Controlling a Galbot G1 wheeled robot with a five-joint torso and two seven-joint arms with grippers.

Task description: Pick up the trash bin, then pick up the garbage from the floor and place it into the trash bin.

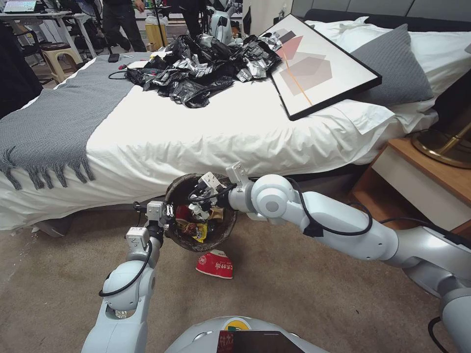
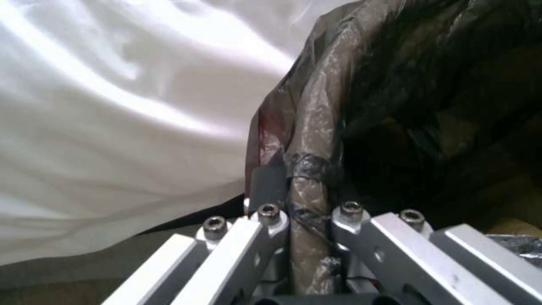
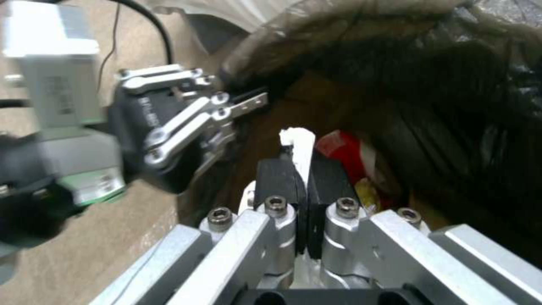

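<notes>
**Bin held at the bed's edge, right gripper inside it**

Your left gripper (image 1: 169, 212) is pinching the rim of the bin (image 1: 225, 234), its fingers pressed together on the folded brown liner; the left wrist view shows the bagged rim (image 2: 308, 178) caught between the two fingers. The bin hangs tilted toward you, just above the carpet (image 1: 304, 294) and close against the white sheet of the bed (image 1: 196, 137).

Your right gripper (image 1: 200, 208) reaches in over the bin's mouth from the right. In the right wrist view its black pads (image 3: 277, 182) are pressed together on a thin white piece (image 3: 299, 146) (what it is you cannot tell). Beyond it lie a red packet (image 3: 338, 148) and something yellow, and the left gripper (image 3: 226, 111) shows on the rim at the far side.

Inside the bin you can see a yellow wrapper (image 1: 200, 232) and red and brown litter. One red-and-white packet (image 1: 215, 264) lies on the carpet just below the bin.

On the bed sit a heap of black bags (image 1: 196, 68), a framed picture (image 1: 319, 63) and a grey throw (image 1: 59, 117).
</notes>
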